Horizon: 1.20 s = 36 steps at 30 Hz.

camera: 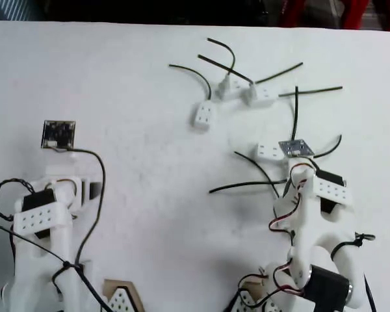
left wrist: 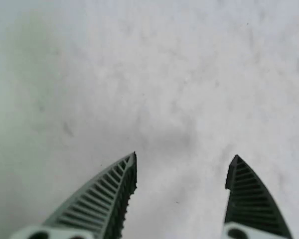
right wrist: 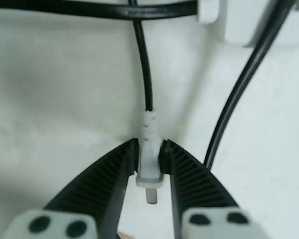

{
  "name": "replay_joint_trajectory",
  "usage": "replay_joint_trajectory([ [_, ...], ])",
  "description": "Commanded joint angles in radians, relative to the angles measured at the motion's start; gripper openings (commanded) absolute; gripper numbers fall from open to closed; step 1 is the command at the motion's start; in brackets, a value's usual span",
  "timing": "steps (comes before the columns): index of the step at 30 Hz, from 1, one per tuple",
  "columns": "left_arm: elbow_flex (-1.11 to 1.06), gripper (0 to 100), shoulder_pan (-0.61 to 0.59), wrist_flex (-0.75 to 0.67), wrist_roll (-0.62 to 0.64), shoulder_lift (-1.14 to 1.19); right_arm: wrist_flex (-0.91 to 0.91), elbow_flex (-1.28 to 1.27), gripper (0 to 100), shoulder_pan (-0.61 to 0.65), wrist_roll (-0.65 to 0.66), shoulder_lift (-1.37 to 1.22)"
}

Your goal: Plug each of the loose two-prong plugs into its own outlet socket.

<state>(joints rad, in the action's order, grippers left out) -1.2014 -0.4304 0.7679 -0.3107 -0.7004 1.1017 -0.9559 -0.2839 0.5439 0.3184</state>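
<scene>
- White plastic and black cord: a two-prong plug is held pinched between the right arm's jaws, which are narrowed onto its body. This is at the right of the desk, close by a socket block.
- The plug's cord is seen leading away from the jaws, while a prong points back toward the wrist.
- The left arm's jaws are held wide apart over bare desk at the near left, with nothing between them.
- Three more socket blocks are clustered farther off, among crossing cords.
- Risk, as judged: with the prongs faced away from the sockets, the plug could be twisted loose or dropped when turned. A neighbouring cord could be snagged, and a socket block dragged out of place.
</scene>
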Motion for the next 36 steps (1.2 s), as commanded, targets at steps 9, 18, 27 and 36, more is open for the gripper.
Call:
replay_joint_trajectory([
  [9,0.005,29,-0.002,-0.018,0.005,-0.021,0.018,0.02,5.7,-0.065,0.078,-0.001],
  [18,0.005,29,0.001,-0.018,0.005,-0.021,0.194,0.101,1.7,-0.068,0.157,0.101],
  [27,0.005,29,0.001,-0.018,0.005,-0.021,0.424,0.247,1.7,-0.059,0.153,0.552],
  [36,0.005,29,-0.001,-0.018,0.003,-0.021,0.433,0.362,1.7,0.047,-0.049,0.9],
])
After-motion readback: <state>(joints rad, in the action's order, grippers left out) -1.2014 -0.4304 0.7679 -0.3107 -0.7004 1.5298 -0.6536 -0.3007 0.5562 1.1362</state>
